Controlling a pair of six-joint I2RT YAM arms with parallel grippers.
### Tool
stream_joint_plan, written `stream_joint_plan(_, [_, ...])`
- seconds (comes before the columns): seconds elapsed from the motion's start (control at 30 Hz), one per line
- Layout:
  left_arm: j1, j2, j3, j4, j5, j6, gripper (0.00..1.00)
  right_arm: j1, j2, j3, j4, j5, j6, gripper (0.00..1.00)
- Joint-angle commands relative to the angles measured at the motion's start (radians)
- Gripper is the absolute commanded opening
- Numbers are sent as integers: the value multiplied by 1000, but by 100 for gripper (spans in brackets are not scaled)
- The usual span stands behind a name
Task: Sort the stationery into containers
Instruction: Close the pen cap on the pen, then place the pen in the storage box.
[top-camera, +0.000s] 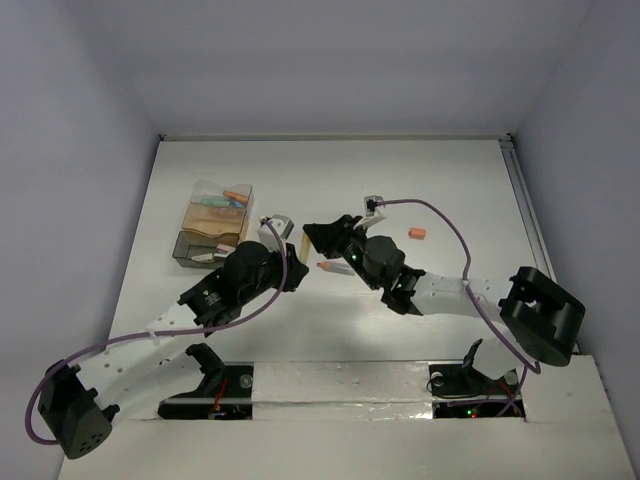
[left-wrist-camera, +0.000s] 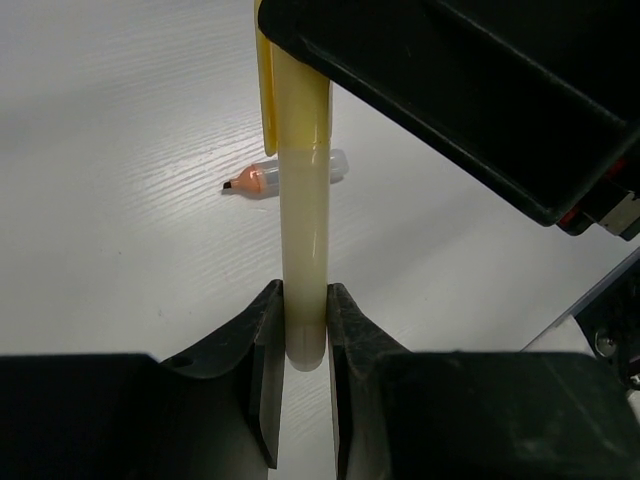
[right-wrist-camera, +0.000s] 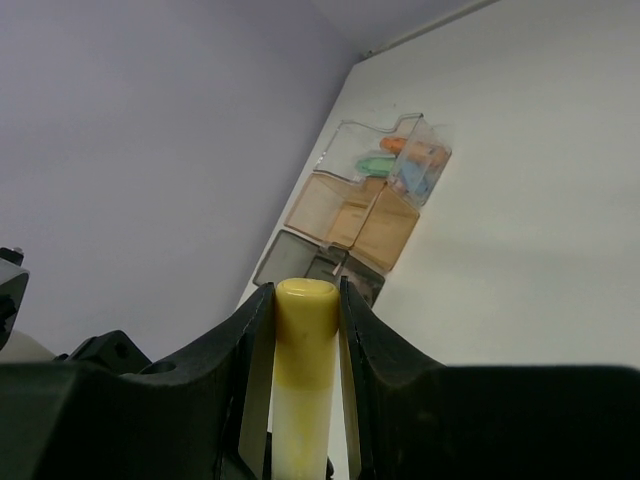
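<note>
Both my pincers are clamped on one yellow pen (left-wrist-camera: 303, 200), just left of centre in the overhead view. My left pincer (left-wrist-camera: 303, 330) grips its pale rounded end at the bottom of the left wrist view, and my right pincer (right-wrist-camera: 305, 320) squeezes the brighter yellow end, so the pen spans the gap between them above the worktop (top-camera: 400, 180). Behind it an orange-tipped piece (left-wrist-camera: 250, 181) with a clear body lies flat on the worktop. A small orange piece (top-camera: 418, 234) lies right of centre. The container (top-camera: 200, 218) stands at the upper left, with green, orange and blue pieces in its clear far section.
</note>
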Motion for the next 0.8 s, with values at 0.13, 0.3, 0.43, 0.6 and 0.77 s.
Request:
stream_joint_plan(0.13, [58, -105, 148, 464, -111, -77, 17, 93, 31, 49, -373, -141, -59, 0])
stream_joint_plan(0.3, [58, -264, 113, 252, -142, -91, 68, -3, 116, 247, -376, -127, -140, 0])
stream_joint_plan(0.43, [58, -413, 130, 57, -248, -84, 99, -46, 198, 396, -355, -150, -197, 0])
stream_joint_plan(0.6, [58, -576, 205, -156, -362, -44, 99, -59, 345, 595, -370, -260, -277, 0])
stream_joint_plan(0.77, [58, -648, 211, -253, -449, 7, 99, -59, 533, 825, -366, -417, -343, 0])
